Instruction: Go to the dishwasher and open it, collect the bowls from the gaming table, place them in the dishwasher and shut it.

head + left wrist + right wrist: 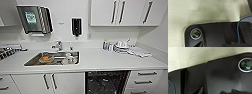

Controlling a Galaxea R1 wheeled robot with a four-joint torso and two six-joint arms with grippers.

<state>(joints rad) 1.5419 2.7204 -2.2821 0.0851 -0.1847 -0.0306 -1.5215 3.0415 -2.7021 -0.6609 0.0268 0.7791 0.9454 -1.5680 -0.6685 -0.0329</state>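
The dishwasher (106, 82) sits under the white counter (100, 61), right of the sink, in the head view. Its front is shut: a dark, shiny door with reflections shows between the white cabinet doors and the drawers. The gaming table is out of view. Some crockery lies in the steel sink (32, 61), including a round orange-brown dish (45, 59) and a white piece (70, 58); I cannot tell whether these are bowls. Both wrist views look down at pale speckled floor (199, 11) past the robot's own dark plate.
A tap (58, 45) stands behind the sink. A pile of white dishes (121, 46), small bottles (105, 45) and a cloth (140, 52) lie at the counter's back right. A paper-towel dispenser (33, 20) and a soap dispenser (76, 26) hang on the wall. Drawers (146, 80) flank the dishwasher's right.
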